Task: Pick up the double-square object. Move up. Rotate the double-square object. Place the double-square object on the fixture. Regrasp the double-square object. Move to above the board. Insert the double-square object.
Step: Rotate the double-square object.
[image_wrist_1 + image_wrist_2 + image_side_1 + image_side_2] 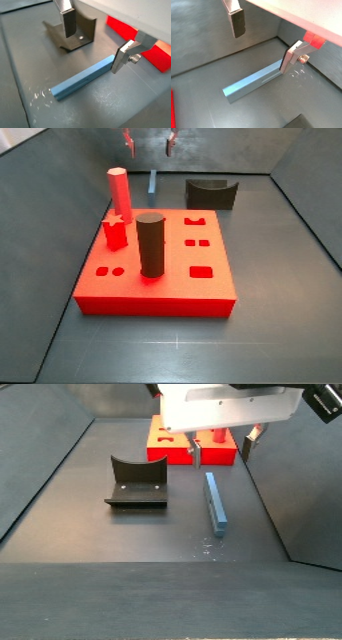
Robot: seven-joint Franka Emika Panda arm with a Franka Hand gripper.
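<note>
The double-square object (215, 501), a grey-blue bar, lies flat on the grey floor, also seen in both wrist views (83, 77) (254, 82) and far back in a side view (154, 181). My gripper (222, 459) hangs above the bar's middle, open and empty, with one finger (69, 22) on the fixture's side and the other finger (123, 56) on the wall's side. It also shows in the other views (93, 52) (261, 55) (150, 148). The dark fixture (136, 482) (72, 32) (210, 193) stands beside the bar. The red board (201, 293) (171, 446) lies beyond.
On the board stand a red hexagonal post (119, 193) and a dark grey cylinder (150, 245). Grey walls (60, 454) enclose the floor on the sides and back.
</note>
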